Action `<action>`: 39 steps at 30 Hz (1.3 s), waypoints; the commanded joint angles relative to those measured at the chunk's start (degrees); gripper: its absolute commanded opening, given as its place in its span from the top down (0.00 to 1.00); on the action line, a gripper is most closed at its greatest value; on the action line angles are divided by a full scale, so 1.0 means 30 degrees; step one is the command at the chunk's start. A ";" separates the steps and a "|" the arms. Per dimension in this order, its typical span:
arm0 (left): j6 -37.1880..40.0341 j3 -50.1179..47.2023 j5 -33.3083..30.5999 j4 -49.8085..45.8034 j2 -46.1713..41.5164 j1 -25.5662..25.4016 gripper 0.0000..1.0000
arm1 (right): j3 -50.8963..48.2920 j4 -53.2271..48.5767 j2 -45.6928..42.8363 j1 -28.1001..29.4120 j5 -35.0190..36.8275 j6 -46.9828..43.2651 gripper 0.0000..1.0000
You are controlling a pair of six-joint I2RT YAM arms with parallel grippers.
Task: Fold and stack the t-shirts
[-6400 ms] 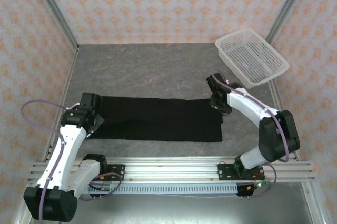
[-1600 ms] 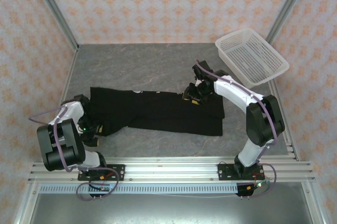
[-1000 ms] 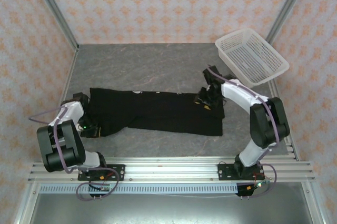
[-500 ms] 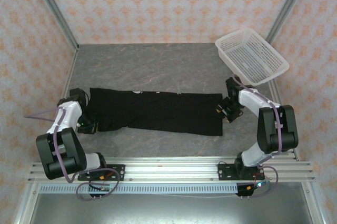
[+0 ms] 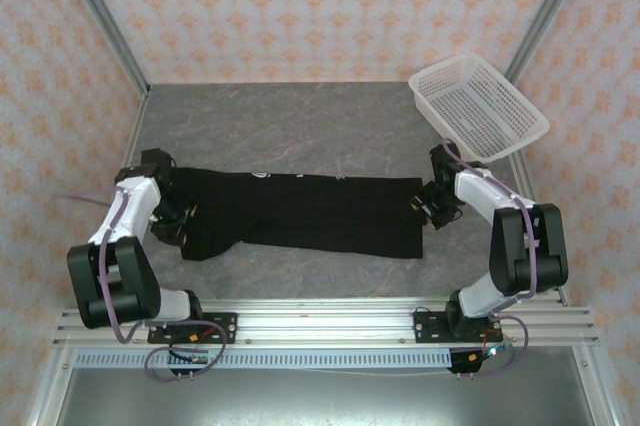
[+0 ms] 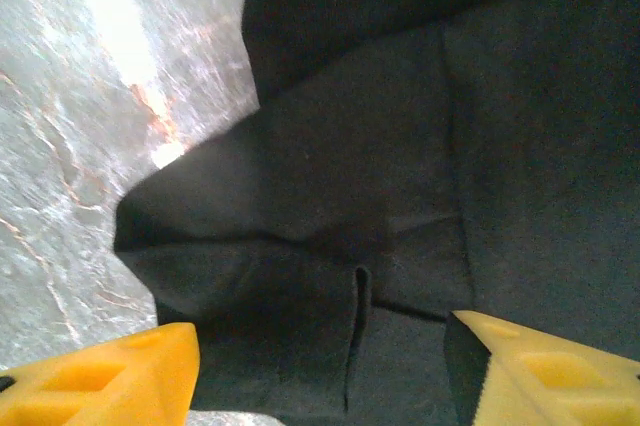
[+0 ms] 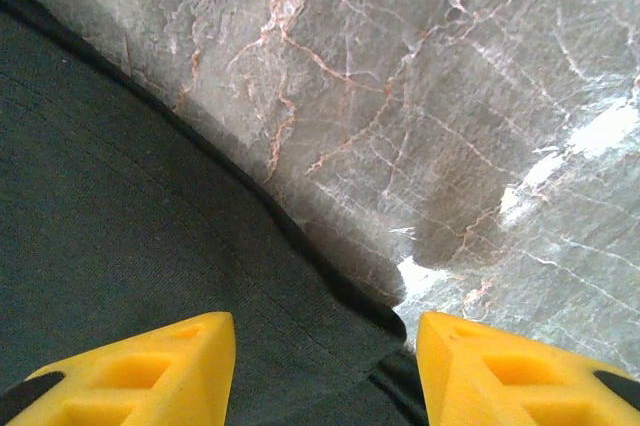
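The black t-shirt lies on the grey tabletop, nearer the arms than the white basket and stretching away from it in a long band. It looks already folded along its length, mostly plain side up, with a speck of white lettering at the edge on the basket's side.

The end nearest the basket is square and flat. The right hand hangs over that corner, fingers well apart, with only cloth edge and bare stone between them in its own camera; it grips nothing.

The end farthest from the basket is untidy: a flap juts out askew and the cloth is creased. The left hand sits over it, fingers spread wide either side of the rumple, holding nothing.

I'd judge this about halfway: the lengthwise fold is in, but the far end needs straightening, and the crosswise folds and stacking are not yet done.
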 commanded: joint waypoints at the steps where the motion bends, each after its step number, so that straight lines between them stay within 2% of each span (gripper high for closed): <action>1: -0.1021 0.0683 -0.0108 0.0405 0.1123 -0.0561 0.32 | 0.0191 -0.0235 -0.0401 0.0023 0.0361 -0.0334 0.49; 5: -0.1032 0.0924 -0.0514 -0.0010 0.2231 -0.0701 0.40 | 0.0147 -0.0407 -0.0578 0.0028 0.0376 -0.0456 0.50; 8: -0.0883 0.0724 -0.0808 -0.0496 0.2111 -0.0828 0.52 | 0.0146 -0.0680 -0.0785 -0.0001 0.0717 -0.0534 0.50; 13: -0.0868 0.0297 -0.1227 -0.1003 0.1152 -0.0840 0.89 | -0.0530 -0.0361 -0.1082 -0.0003 0.0732 0.0213 0.50; 16: -0.0744 0.0269 -0.1282 -0.1172 0.0934 -0.0837 0.97 | -0.0998 0.0386 -0.0824 -0.0026 0.0440 0.0715 0.51; 19: -0.0759 0.0235 -0.1300 -0.1184 0.0614 -0.0835 1.00 | -0.1314 0.0929 -0.0360 -0.0089 0.0259 0.0972 0.59; 28: -0.0658 0.0250 -0.1344 -0.1343 0.0077 -0.0835 1.00 | -0.2520 0.2606 -0.0113 -0.0141 0.0196 0.2126 0.68; 29: -0.0648 0.0237 -0.1310 -0.1330 0.0049 -0.0844 1.00 | -0.2478 0.2841 0.0055 -0.0147 0.0268 0.2153 0.71; 34: -0.0064 0.0960 -0.1459 -0.1336 0.0164 -0.0835 1.00 | -0.1480 0.3084 0.0739 -0.0148 0.0573 0.2070 0.97; 35: 0.0057 0.1225 -0.1540 -0.1331 0.0192 -0.0839 1.00 | -0.1305 0.3035 0.0629 -0.0148 0.0639 0.2084 1.00; 39: 0.0879 0.3372 -0.1955 -0.1476 0.0604 -0.0826 1.00 | -0.0406 0.2013 -0.0346 -0.0149 0.0801 0.1902 1.00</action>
